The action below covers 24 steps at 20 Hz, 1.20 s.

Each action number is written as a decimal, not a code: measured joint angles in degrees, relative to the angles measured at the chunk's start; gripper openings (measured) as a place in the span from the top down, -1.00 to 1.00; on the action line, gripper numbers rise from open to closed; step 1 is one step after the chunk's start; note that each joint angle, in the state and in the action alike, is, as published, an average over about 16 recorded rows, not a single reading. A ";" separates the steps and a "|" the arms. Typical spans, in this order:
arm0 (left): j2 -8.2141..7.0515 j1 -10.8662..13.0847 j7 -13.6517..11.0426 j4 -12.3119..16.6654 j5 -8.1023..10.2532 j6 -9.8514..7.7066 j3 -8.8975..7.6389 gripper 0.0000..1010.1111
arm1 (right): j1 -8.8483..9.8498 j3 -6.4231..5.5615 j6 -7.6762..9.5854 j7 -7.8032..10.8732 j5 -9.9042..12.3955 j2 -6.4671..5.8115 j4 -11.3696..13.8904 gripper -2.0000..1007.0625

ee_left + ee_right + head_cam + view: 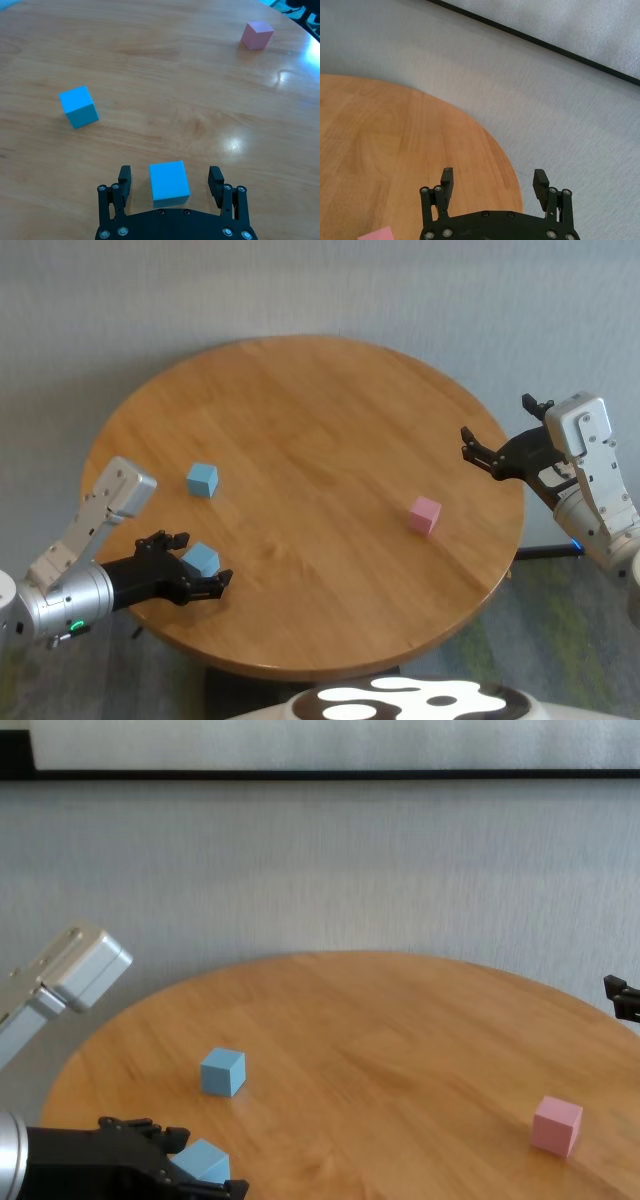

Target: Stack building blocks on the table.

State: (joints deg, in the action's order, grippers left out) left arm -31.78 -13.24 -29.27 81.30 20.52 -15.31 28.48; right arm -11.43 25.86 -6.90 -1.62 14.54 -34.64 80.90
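My left gripper [200, 562] is open at the table's [320, 410] near left edge. One light blue block [203, 557] sits on the table between its fingers, with a gap on each side in the left wrist view [169, 182]. The second light blue block [203, 479] rests a little farther in, also in the left wrist view [78, 106]. The pink block [424, 515] lies at the right, apart from both grippers. My right gripper [496, 428] is open and empty above the table's right edge, beyond the pink block.
The round table stands before a grey wall, with grey floor beyond its right edge [510, 165]. A black strip [545, 47] runs along the wall. The robot's white body [400, 702] is at the near edge.
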 joint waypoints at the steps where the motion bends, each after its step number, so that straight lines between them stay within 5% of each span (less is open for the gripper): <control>1: -0.01 -0.05 -0.04 -0.01 -0.15 0.00 0.06 -0.98 | 0.00 0.00 0.00 0.00 0.00 0.00 0.00 -1.00; 13: 0.02 -0.14 -0.13 0.00 -0.63 0.04 0.12 -0.87 | 0.00 0.00 0.00 0.00 0.00 0.00 0.00 -1.00; 24: 0.04 -0.12 -0.07 0.00 -0.59 0.04 0.12 -0.36 | 0.00 0.00 0.00 0.00 0.00 0.00 0.00 -1.00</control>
State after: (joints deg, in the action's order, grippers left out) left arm -31.74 -13.36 -29.35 81.31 19.93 -15.27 28.60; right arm -11.43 25.86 -6.90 -1.62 14.54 -34.64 80.90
